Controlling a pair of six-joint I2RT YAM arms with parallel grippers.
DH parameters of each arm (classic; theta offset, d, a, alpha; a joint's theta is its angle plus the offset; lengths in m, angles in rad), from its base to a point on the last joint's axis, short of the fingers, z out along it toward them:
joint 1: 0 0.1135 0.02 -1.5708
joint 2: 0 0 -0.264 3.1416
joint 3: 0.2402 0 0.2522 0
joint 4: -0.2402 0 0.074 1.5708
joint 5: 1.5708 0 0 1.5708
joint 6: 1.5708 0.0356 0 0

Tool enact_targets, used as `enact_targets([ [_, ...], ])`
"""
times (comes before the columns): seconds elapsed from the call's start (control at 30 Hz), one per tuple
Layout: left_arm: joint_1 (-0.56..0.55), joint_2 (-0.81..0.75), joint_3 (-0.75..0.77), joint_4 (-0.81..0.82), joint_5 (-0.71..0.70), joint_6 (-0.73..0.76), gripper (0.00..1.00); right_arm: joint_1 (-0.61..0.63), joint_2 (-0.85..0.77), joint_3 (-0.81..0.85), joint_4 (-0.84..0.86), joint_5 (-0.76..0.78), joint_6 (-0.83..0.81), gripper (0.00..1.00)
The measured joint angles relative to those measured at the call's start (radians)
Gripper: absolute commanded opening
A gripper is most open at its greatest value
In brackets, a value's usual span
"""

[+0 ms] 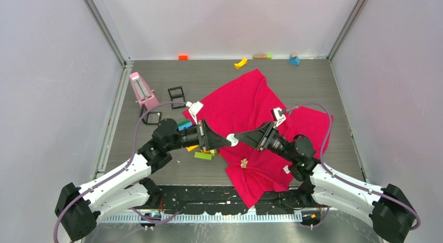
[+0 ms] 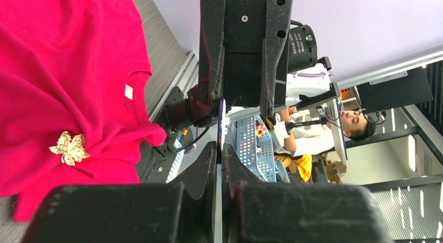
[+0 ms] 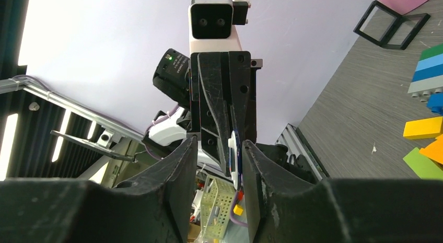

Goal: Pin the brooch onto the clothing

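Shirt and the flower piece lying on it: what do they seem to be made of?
Shirt: soft knit fabric, matte crimson; it drapes in loose folds and wrinkles. Flower piece: pale gold, layered stiff-looking petals with a faint sheen; possibly metal or coated plastic, the left wrist view cannot settle which.

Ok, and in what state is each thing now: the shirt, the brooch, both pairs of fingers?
T-shirt: crumpled, spread out.
flower brooch: lying on the T-shirt; pinned or loose, cannot tell.
white disc: held in the air.
left fingers: shut on the white disc.
right fingers: open, either side of the disc.
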Motion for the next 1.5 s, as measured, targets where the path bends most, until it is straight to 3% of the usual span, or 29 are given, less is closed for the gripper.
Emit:
enact_targets([
  [0.33,0.0,-0.002,0.0,0.005,0.026,0.0,0.0,0.0,0.037,0.0,0.029,-0.068,0.032,0.31],
  [1.03,-0.002,-0.008,0.0,0.004,0.04,0.003,0.0,-0.001,0.04,-0.022,0.067,-0.114,0.069,0.3],
  [1.5,-0.004,-0.007,0.0,0.0,0.045,0.003,0.0,-0.001,0.05,-0.035,0.074,-0.119,0.066,0.07],
])
